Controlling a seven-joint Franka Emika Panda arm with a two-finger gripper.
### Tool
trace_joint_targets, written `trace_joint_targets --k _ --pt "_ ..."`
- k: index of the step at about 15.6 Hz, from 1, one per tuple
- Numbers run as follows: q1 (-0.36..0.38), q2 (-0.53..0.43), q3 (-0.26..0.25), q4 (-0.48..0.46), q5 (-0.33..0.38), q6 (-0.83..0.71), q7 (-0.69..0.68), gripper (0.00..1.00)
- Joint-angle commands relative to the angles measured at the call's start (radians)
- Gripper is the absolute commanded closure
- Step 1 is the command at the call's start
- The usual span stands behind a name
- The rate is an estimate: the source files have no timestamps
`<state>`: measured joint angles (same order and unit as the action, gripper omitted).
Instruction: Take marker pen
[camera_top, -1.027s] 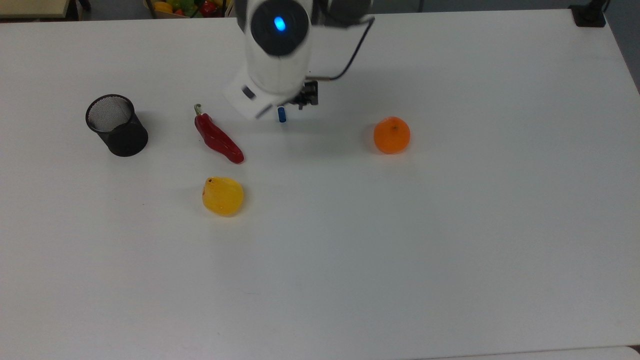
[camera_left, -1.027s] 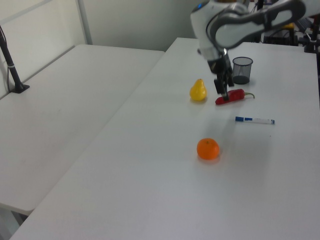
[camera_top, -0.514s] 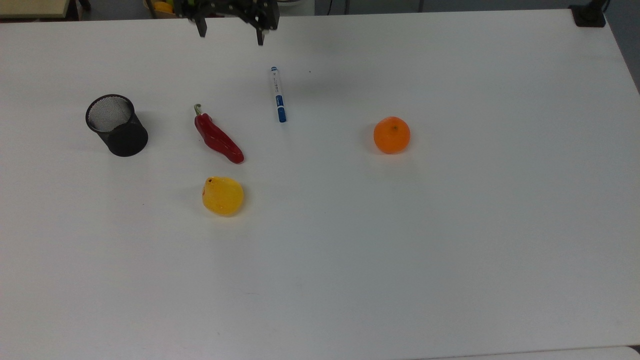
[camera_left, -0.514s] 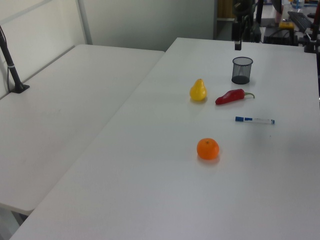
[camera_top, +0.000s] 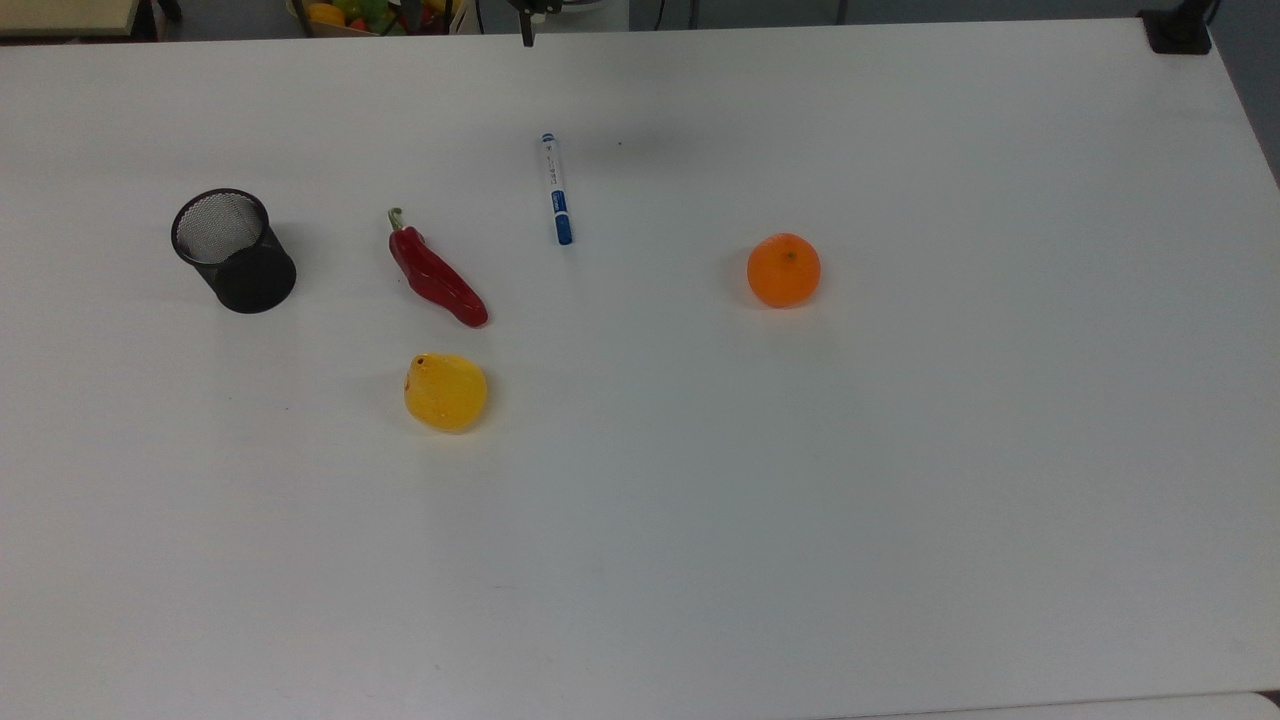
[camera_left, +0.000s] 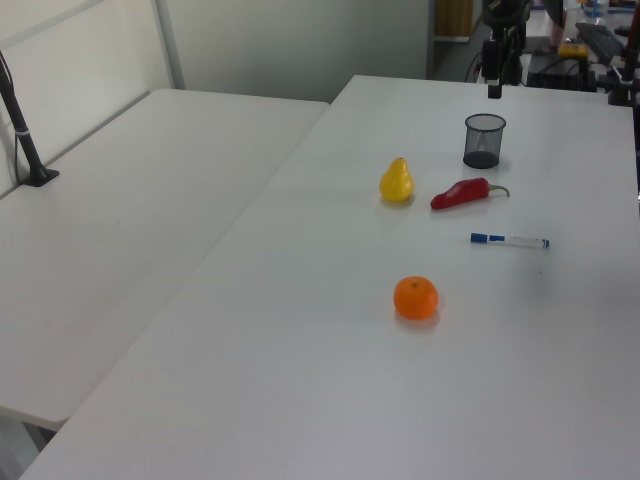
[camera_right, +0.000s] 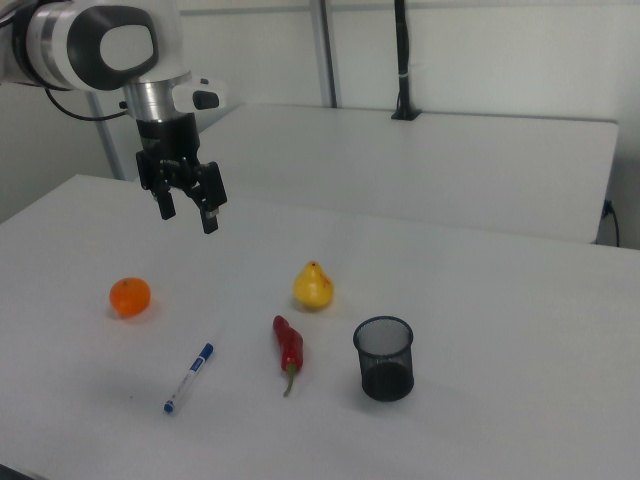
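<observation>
Five things lie on the white table (camera_top: 900, 450): a marker pen (camera_top: 556, 189), a red chili (camera_top: 436, 275), a yellow pear (camera_top: 445, 392), an orange (camera_top: 783, 270) and a black mesh cup (camera_top: 235, 251). Seen in the top view, the pen lies flat and untouched, running roughly from 12 to 6 o'clock, blue cap at its 6 o'clock end. The chili is near it at about 8 o'clock, the orange well apart at about 4 o'clock, and the pear beyond the chili at 7 o'clock. The cup stands upright, well apart at the chili's 9 o'clock. In the right view the gripper (camera_right: 188, 208) hangs high above the table with its fingers (camera_right: 210, 214) spread apart and nothing between them; the pen (camera_right: 189, 377) lies far beneath it at about 6 o'clock, the orange (camera_right: 130, 297) at the pen's 11 o'clock.
</observation>
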<state>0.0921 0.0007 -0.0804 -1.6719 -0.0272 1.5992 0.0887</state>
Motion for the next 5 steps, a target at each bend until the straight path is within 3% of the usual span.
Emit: trace_joint_targets --k 1,5 --pt "-0.009 -0.019 0.005 -0.022 0.01 -0.007 0.022 0.0" --pt "-0.009 -0.004 0.005 -0.019 0.01 -0.005 0.022 0.0"
